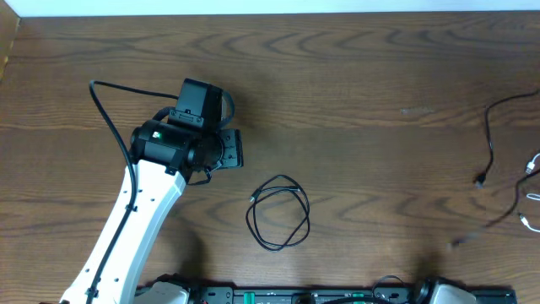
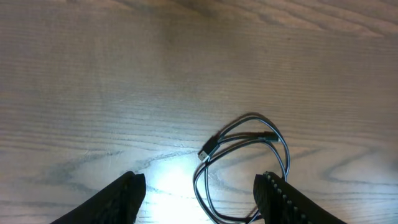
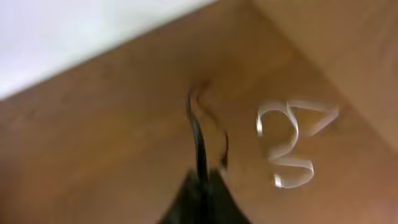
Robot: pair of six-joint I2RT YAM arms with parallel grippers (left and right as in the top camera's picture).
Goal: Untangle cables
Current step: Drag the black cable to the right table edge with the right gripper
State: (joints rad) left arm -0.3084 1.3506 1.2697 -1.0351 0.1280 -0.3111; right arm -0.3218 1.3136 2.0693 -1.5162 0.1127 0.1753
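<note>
A black cable lies in a loose coil on the wooden table, right of and below my left gripper. In the left wrist view the coil lies between and just ahead of the fingers of my left gripper, which is open and empty above the table. A second black cable and a white cable trail in from the right edge. In the blurred right wrist view my right gripper is shut on a black cable, with the curled white cable to its right.
The left arm stretches from the front left edge to the table's middle left. The arm bases line the front edge. A pale wall shows beyond the table in the right wrist view.
</note>
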